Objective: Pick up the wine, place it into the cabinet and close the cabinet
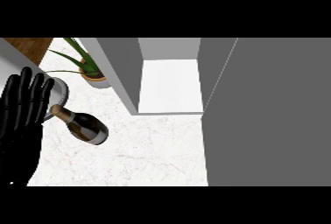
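— Where's the wine bottle (85, 126)?

— Standing on the marble counter (149, 153), neck tilted toward the left hand (22, 116). That hand sits just left of the bottle, fingers straight and spread, holding nothing.

— Easy to grab?

— Glass, so likely heavy, slick, breakable. I'd take the wide body, not the thin neck.

— And beyond the bottle?

— The open cabinet (169, 85), its shelf bare, with a potted plant (87, 65) left of it.
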You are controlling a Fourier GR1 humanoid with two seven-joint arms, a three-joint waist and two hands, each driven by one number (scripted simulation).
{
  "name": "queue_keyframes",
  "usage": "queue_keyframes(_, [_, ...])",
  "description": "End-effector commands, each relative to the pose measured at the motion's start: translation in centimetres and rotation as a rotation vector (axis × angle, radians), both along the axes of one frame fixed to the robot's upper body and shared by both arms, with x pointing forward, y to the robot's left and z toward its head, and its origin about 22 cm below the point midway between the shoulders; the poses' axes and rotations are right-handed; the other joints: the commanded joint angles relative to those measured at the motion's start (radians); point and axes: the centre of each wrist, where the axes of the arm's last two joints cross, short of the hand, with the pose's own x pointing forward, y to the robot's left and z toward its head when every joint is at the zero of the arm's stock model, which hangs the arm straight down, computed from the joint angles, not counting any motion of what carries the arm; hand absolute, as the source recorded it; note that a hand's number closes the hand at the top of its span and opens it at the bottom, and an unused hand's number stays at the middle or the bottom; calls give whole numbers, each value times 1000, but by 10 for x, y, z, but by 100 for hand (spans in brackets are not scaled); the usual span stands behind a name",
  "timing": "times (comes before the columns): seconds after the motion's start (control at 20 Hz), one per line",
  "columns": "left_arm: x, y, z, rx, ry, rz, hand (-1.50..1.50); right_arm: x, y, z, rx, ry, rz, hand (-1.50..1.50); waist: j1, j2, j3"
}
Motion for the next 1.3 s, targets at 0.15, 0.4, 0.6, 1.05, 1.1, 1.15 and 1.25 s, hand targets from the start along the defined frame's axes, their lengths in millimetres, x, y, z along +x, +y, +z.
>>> queue_keyframes(0.15, [35, 17, 4, 23, -11, 388, -150, -24, -11, 6, -25, -36, -9, -150, -12, 7, -8])
queue_keyframes(0.4, [57, 11, -1, -360, 163, 442, -150, -25, -3, -3, -28, 145, 247, -150, -14, 10, -10])
queue_keyframes(0.6, [82, 14, 8, -396, 163, 453, -150, -35, -20, 3, -6, 172, 265, -150, 1, 7, -9])
queue_keyframes(1.05, [109, -16, 4, -385, 162, 480, -150, -54, -18, 27, -15, 177, 253, -150, 9, 6, -9])
queue_keyframes(1.1, [110, -9, 12, -392, 171, 471, -150, -49, -37, 36, -3, 165, 257, -150, 9, 6, -9])
queue_keyframes(1.15, [100, -40, 16, -384, 162, 473, -150, -68, -25, 39, 0, 181, 252, -150, 7, 4, -9])
queue_keyframes(1.25, [101, -18, 2, -368, 174, 464, -150, -59, -20, 37, -5, 185, 256, -150, 11, 5, -9])
